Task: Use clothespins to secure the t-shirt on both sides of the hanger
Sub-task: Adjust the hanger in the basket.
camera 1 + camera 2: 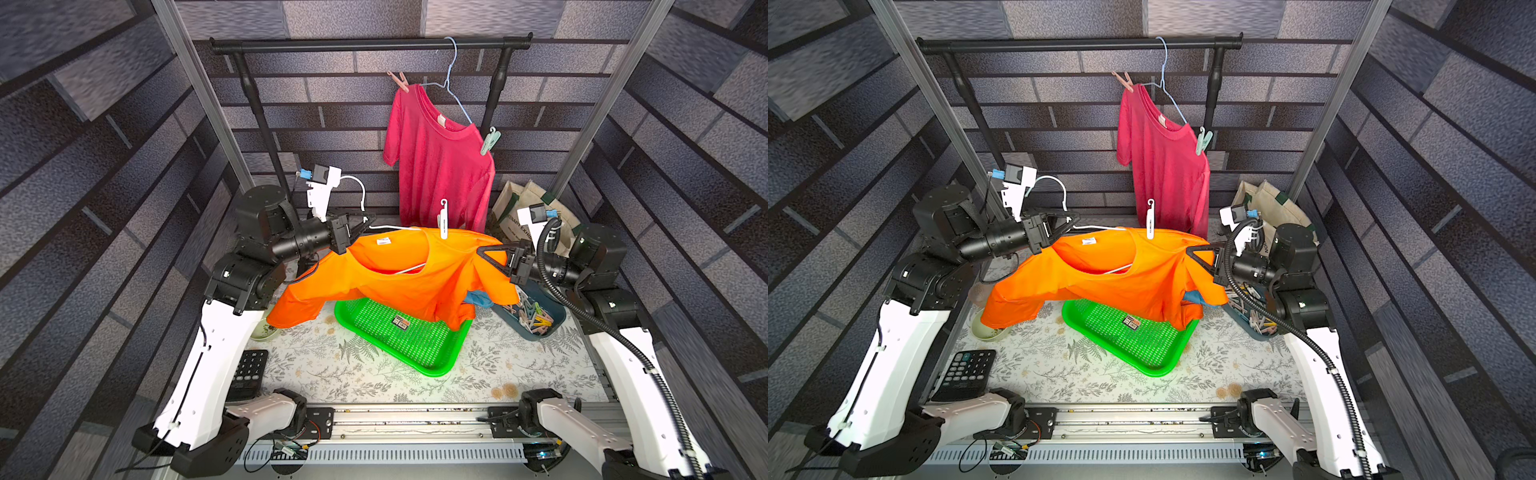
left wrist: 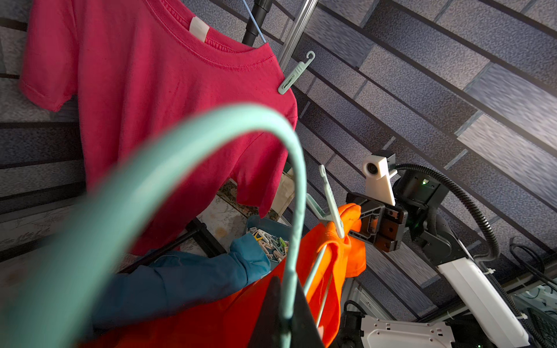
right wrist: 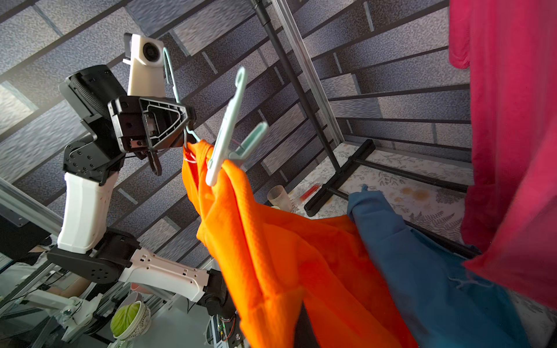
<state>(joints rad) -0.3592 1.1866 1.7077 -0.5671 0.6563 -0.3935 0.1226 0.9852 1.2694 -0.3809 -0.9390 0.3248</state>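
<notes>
Two grippers are in view, and both are clenched.

Left gripper (image 1: 368, 219): closed on the pale wire hanger (image 1: 395, 227) just below its hook, holding it raised above the surface (image 1: 332, 374). From these fingertips the hanger's long axis runs straight out toward the right gripper. The orange t-shirt (image 1: 399, 286) drapes from it and hangs over the green tray (image 1: 434, 371).

Between the grippers: one fitted clothespin (image 1: 443, 220) stands upright on the shirt's shoulder line, nearer the right gripper than the left. I see no second one on this shirt, so I judge one side done and one outstanding. The end of the hanger on the left gripper's side remains bare.

Right gripper (image 1: 482, 251): jaws fully closed, tips against the shoulder fabric. I cannot tell whether cloth is pinched between them. It carries no clothespin.

Finding for the next move: the spare clothespins (image 1: 534, 320) lie heaped in the blue bin (image 1: 559, 318), below the right gripper and back toward its own arm base. They are well apart from the left gripper, with the shirt in between. The right arm is plainly the nearer one, and the left is committed to the hanger. The spares lie at mixed angles, so I would have to pick one and line up the gripper with its long axis.
</notes>
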